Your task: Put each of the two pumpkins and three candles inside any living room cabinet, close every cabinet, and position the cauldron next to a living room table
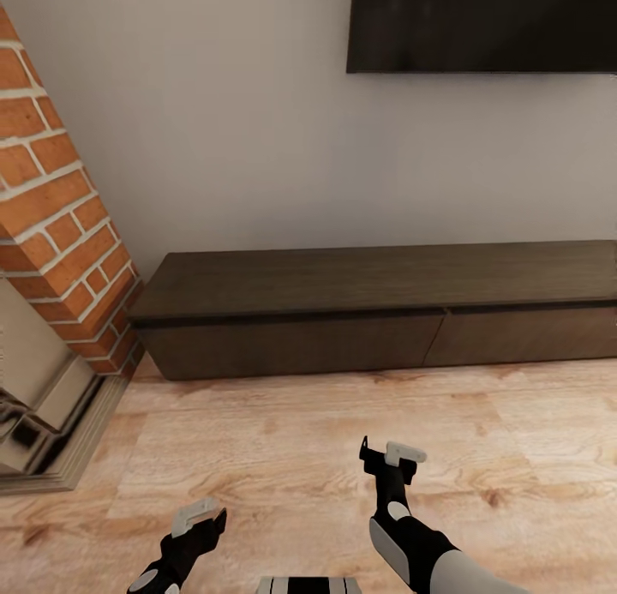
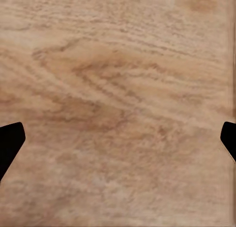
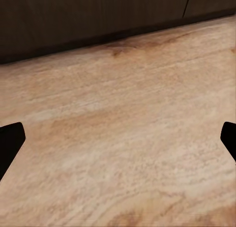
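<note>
The cabinet (image 1: 377,307) is a long, low dark-brown unit against the grey wall, with a bare flat top and both wide drawer fronts flush and shut. My left gripper (image 1: 202,519) hangs low over the wood floor, well short of the cabinet. In the left wrist view it (image 2: 118,138) is open, with bare floorboards between the fingertips. My right gripper (image 1: 387,455) is raised a little further forward, in front of the left drawer. It (image 3: 118,138) is open and holds nothing. The cabinet front (image 3: 88,15) and the seam between its drawers lie ahead of it.
A red brick fireplace (image 1: 60,225) with a stepped hearth (image 1: 51,440) stands at the left, close to the cabinet's left end. A dark screen (image 1: 480,24) hangs on the wall above the cabinet. Light wood floor (image 1: 300,440) stretches between me and the cabinet.
</note>
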